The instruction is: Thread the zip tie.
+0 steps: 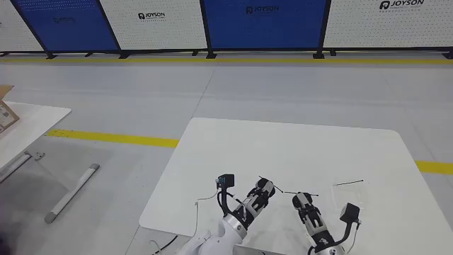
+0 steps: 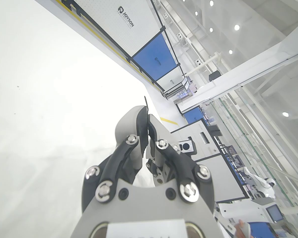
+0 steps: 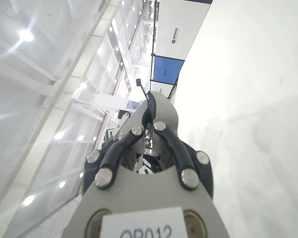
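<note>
Both arms hang low over the near edge of the white table (image 1: pixel 297 149). My left gripper (image 1: pixel 267 188) (image 2: pixel 147 115) is shut on a thin black zip tie strip (image 2: pixel 146 103), whose short end pokes out past the fingertips. To its right, my right gripper (image 1: pixel 300 197) (image 3: pixel 150 100) is shut on a black zip tie (image 3: pixel 142 87), and the square head (image 3: pixel 138 81) sticks out beyond the pads. In the top view the two gripper tips stand a small gap apart, with thin black lines at each. I cannot tell whether both hold one tie.
Another black zip tie (image 1: pixel 349 182) lies flat on the table, right of the right gripper. A second white table (image 1: pixel 28 124) stands at the far left. Blue and white pegboard panels (image 1: pixel 265 10) line the back, beyond a yellow floor line (image 1: pixel 113 137).
</note>
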`<state>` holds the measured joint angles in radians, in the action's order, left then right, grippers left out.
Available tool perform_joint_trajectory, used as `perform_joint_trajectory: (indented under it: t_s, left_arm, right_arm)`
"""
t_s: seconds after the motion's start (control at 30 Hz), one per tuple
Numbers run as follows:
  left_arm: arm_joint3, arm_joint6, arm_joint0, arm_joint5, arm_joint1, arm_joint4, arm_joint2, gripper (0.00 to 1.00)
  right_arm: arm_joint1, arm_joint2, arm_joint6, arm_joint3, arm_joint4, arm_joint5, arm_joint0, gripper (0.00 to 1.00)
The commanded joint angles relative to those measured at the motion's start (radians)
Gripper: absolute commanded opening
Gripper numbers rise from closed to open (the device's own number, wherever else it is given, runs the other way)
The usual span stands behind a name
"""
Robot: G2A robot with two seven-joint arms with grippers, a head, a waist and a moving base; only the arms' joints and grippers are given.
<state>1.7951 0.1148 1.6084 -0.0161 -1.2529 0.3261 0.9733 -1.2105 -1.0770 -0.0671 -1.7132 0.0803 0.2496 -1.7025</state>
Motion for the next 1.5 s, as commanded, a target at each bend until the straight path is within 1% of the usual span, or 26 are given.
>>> perform_joint_trajectory:
  t_s: [0.0, 0.33, 0.6, 1.03, 1.27, 1.47]
  left_arm:
    - [0.0, 0.0, 0.0, 0.0, 0.0, 0.0, 0.0, 0.0]
    - [0.0, 0.0, 0.0, 0.0, 0.0, 0.0, 0.0, 0.0]
    - [0.0, 0.0, 0.0, 0.0, 0.0, 0.0, 0.0, 0.0]
    - [0.0, 0.0, 0.0, 0.0, 0.0, 0.0, 0.0, 0.0]
    - [0.0, 0.0, 0.0, 0.0, 0.0, 0.0, 0.0, 0.0]
    - [0.0, 0.0, 0.0, 0.0, 0.0, 0.0, 0.0, 0.0]
  right_arm:
    - [-0.002, 0.001, 0.001, -0.001, -0.003, 0.0, 0.0, 0.0]
    - [-0.011, 0.007, -0.003, -0.002, -0.02, -0.017, 0.003, 0.0]
    - [-0.014, -0.005, -0.009, -0.01, -0.021, 0.0, -0.014, 0.0]
    - [-0.02, -0.019, 0.006, -0.009, -0.017, 0.009, -0.024, 0.0]
    - [-0.025, -0.018, 0.007, -0.012, -0.027, -0.001, -0.022, 0.0]
    - [-0.03, -0.013, 0.01, -0.008, -0.033, -0.022, -0.016, 0.0]
